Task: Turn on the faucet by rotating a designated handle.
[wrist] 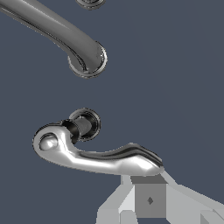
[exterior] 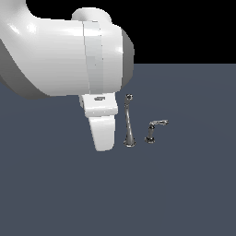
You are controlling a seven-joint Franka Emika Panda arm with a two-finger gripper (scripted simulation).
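Note:
In the wrist view the handle (wrist: pixel 100 157) is a chrome lever on a short post with a round base (wrist: pixel 85 124). Its lever is long, with a downturned tip. My gripper (wrist: pixel 147 186) looks shut and empty, with its fingertips right against the lever's tip end. The faucet's tall thin spout (wrist: pixel 65 37) rises beyond the handle and stands upright in the exterior view (exterior: pixel 129 120). In the exterior view my gripper (exterior: pixel 104 145) hangs on the left of the spout, and my hand hides the handle there.
A second chrome lever handle (exterior: pixel 155 129) stands on the exterior view's right of the spout; only its base edge (wrist: pixel 90 3) shows in the wrist view. The big white arm (exterior: pixel 60 60) fills the upper left. All stands on a flat dark grey-blue surface (exterior: pixel 184 193).

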